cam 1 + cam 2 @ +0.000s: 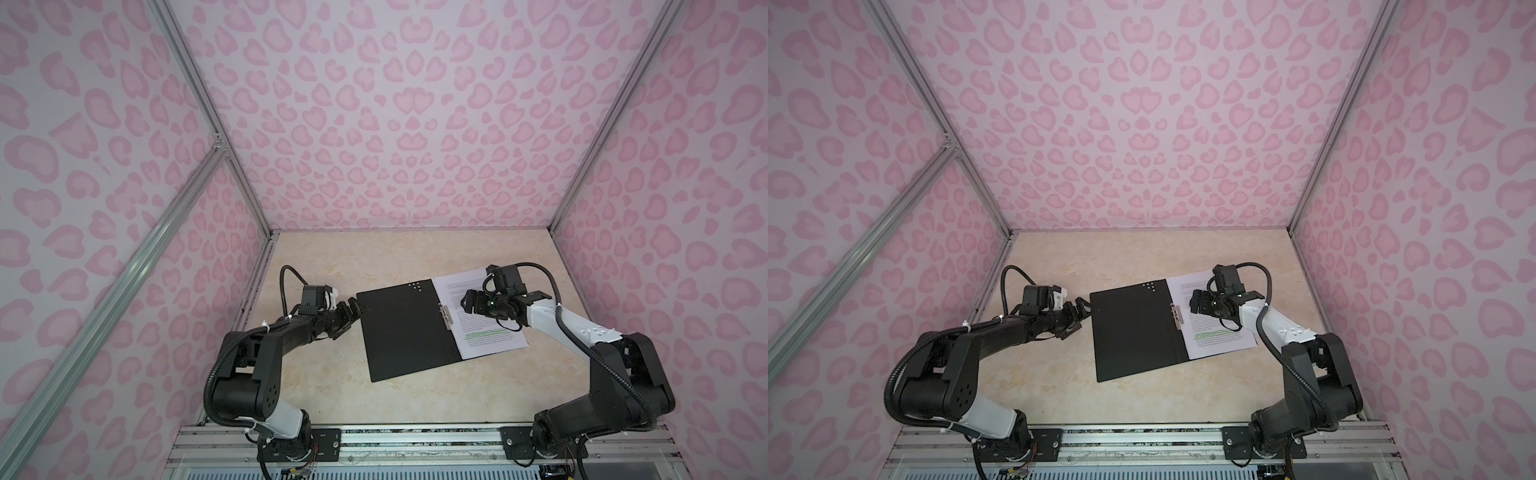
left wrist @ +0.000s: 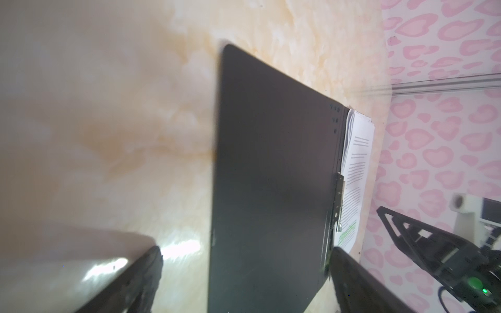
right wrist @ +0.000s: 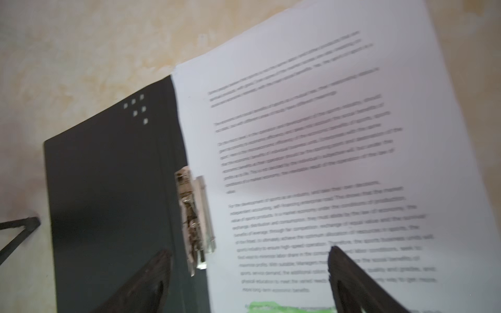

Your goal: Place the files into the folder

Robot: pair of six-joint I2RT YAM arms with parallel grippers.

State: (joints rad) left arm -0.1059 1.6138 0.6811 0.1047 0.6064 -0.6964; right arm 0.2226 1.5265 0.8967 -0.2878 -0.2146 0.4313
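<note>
A thin folder (image 1: 399,332), opened flat with its matt black inside facing up, lies a little askew in the middle of the beige marble-patterned tabletop (image 1: 332,257). The files (image 1: 494,347), a stack of white paper sheets printed with dense black text, rest on the folder's right half. Their left edge lies along the spine, where the silver metal clip (image 1: 446,316) sits. The top sheet carries green highlighted lines (image 1: 486,333) towards its near edge. A cluster of small pale dots (image 1: 415,286) marks the far edge of the bare left half. The left gripper (image 1: 353,311) sits low at the folder's left edge, near the far corner, its jaws spread wide and gripping nothing. Its tip is just beside the edge, and whether it touches cannot be told. The right gripper (image 1: 467,303) hovers over the far half of the files, released and empty, its black fingers (image 3: 151,276) wide apart: one is above the black spine strip beside the clip, the other above the printed text.
</note>
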